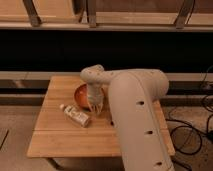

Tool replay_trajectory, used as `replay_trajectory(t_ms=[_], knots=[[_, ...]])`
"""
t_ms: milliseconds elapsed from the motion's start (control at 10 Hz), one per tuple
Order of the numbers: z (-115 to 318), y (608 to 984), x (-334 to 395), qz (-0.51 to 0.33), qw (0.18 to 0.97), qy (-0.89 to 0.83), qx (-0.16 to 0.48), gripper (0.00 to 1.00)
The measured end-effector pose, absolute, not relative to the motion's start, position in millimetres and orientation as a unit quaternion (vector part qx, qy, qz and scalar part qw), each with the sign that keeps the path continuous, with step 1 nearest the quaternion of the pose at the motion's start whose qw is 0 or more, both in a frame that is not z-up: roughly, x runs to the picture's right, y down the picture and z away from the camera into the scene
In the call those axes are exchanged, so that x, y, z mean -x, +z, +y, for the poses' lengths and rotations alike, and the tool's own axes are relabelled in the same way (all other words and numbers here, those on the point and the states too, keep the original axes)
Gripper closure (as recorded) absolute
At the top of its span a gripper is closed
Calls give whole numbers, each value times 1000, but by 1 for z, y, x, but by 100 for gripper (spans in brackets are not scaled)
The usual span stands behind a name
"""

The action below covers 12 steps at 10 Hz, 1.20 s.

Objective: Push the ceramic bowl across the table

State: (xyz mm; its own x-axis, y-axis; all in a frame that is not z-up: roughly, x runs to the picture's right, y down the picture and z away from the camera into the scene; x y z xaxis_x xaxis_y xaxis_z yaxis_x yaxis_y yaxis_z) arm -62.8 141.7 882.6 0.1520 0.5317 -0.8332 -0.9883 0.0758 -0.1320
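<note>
arm [135,100]: bent, reaching left | gripper [96,108]: pointing down, low

A white bottle [76,115] lies on its side on the wood, with dark cables [192,131] trailing across the floor at the right.

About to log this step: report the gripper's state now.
Gripper: at the ceramic bowl's right edge, above the table.

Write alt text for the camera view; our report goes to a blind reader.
A robot arm's gripper reaches down at the right edge of an orange-brown ceramic bowl on a light wooden table. A white bottle lies in front of the bowl.
</note>
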Motion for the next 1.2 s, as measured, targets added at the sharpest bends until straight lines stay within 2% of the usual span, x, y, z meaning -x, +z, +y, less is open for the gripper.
replay_trajectory(t_ms=[200, 500, 700, 1000, 1200], knots=[[127, 908, 73, 250, 710, 548, 366, 100], [89, 940, 59, 165, 762, 539, 318, 100], [62, 946, 45, 130, 788, 528, 287, 100], [19, 935, 27, 81, 797, 540, 258, 100], [11, 906, 37, 60, 792, 547, 265, 100]])
